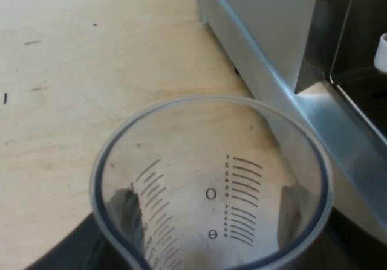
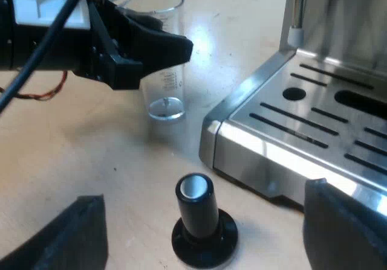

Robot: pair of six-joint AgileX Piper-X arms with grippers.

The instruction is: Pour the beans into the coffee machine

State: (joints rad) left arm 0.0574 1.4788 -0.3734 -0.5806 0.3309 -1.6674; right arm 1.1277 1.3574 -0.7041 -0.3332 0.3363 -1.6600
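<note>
A clear measuring glass [image 1: 211, 185] with printed scale lines stands on the wooden table beside the espresso machine [image 1: 272, 52]. No beans show inside it. My left gripper [image 1: 208, 217] is shut on the glass, and its dark fingers [image 1: 126, 212] show through the wall on both sides. In the right wrist view the measuring glass [image 2: 164, 95] rests on the table near the corner of the machine's drip tray [image 2: 302, 119], with the left gripper [image 2: 151, 52] clasped around its upper part. My right gripper [image 2: 211, 225] is open, low over the tamper.
A tamper with a black knob [image 2: 199, 218] stands upright on the table just in front of the drip tray's corner. The machine's steam wand [image 2: 294, 22] hangs above the tray. Bare wooden table [image 1: 91, 58] stretches away from the machine.
</note>
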